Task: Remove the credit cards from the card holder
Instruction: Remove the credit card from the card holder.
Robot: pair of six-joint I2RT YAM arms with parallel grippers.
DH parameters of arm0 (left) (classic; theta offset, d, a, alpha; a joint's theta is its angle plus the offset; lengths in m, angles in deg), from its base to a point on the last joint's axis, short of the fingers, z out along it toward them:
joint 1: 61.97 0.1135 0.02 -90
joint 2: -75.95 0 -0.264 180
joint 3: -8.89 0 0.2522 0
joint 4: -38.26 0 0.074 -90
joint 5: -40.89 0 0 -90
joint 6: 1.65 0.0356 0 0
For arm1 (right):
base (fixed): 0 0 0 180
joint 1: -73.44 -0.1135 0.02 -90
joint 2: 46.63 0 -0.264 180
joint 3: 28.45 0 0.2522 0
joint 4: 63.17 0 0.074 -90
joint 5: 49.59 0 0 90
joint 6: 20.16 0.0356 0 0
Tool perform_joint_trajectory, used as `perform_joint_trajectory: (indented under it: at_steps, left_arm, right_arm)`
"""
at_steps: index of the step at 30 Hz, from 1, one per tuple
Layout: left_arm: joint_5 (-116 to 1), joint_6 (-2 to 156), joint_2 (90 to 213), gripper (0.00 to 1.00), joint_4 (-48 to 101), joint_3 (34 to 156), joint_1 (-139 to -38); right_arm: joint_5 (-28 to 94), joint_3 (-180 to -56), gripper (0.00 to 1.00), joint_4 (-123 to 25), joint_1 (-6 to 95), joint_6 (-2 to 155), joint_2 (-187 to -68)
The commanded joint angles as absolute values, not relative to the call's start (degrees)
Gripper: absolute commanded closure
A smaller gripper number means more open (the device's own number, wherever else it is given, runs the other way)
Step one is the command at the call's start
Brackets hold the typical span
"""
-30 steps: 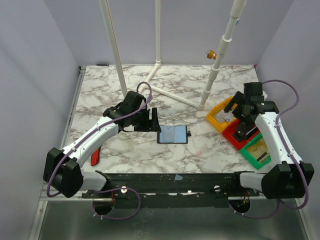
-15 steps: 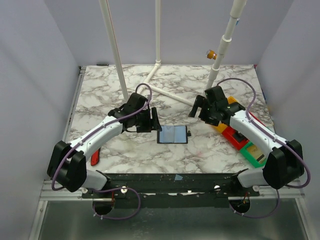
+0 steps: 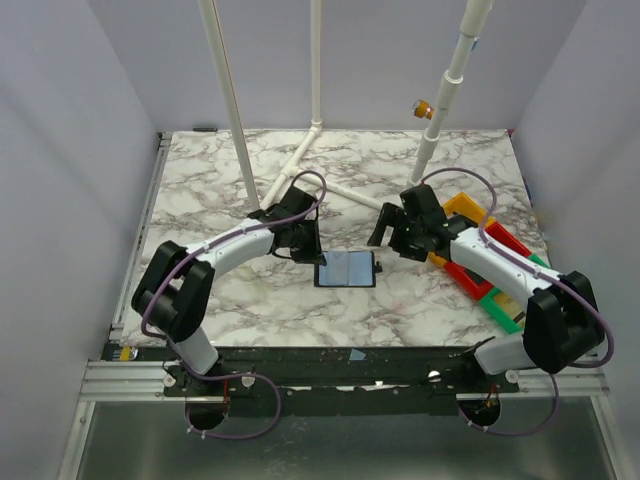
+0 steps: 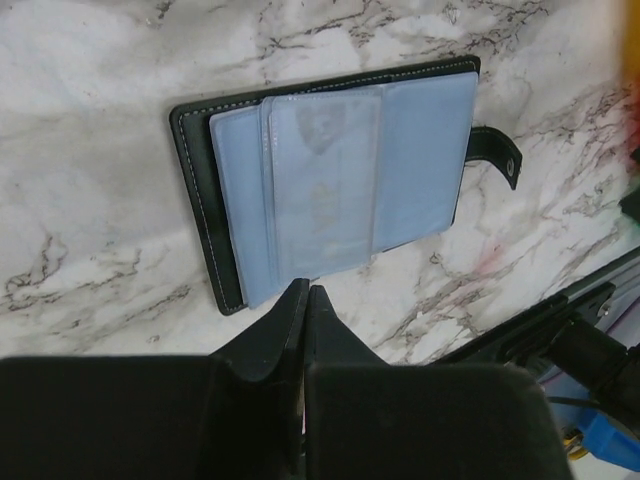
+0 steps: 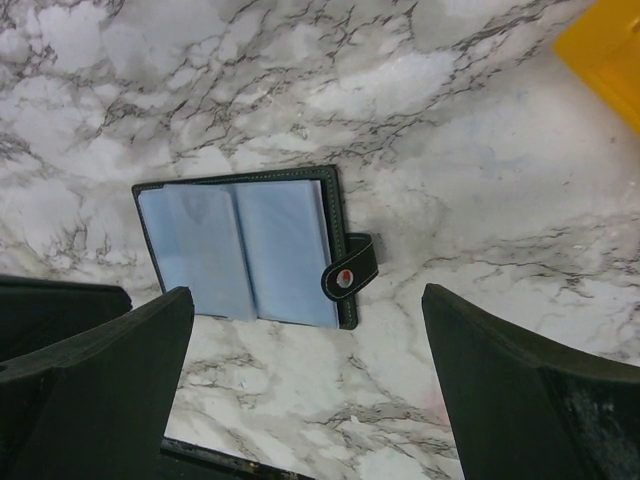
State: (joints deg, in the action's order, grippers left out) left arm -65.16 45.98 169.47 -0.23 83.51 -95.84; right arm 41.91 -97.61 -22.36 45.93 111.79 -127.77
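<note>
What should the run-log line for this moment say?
phase: pre-grasp | card holder: open flat on table | credit cards: in slots | left gripper: shut, at holder's edge | right gripper: open, empty, above holder

one card holder (image 3: 346, 268), with one tab (image 5: 343, 279); its pale cards (image 4: 322, 180) overlap too much for me to count. two grippers, left gripper (image 4: 303, 300) and right gripper (image 5: 307, 296). three bins, one yellow bin (image 3: 465, 206), one red bin (image 3: 468, 281), one green bin (image 3: 508, 312), and three white poles (image 3: 316, 60).
</note>
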Motion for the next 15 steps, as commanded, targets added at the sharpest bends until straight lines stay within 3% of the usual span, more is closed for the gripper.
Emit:
perform_joint_trajectory:
  at_steps: [1, 15]
  left_arm:
    - [-64.7, 46.4, 172.8, 1.00, 2.5, 85.5, -96.1]
    - [-65.5, 46.6, 179.6, 1.00, 3.5, 88.1, -97.1]
  right_arm:
    - [38.6, -96.0, 0.00, -25.9, 44.0, 112.9, -129.1]
    - [37.1, -93.8, 0.00, -29.1, 41.9, 113.7, -132.7]
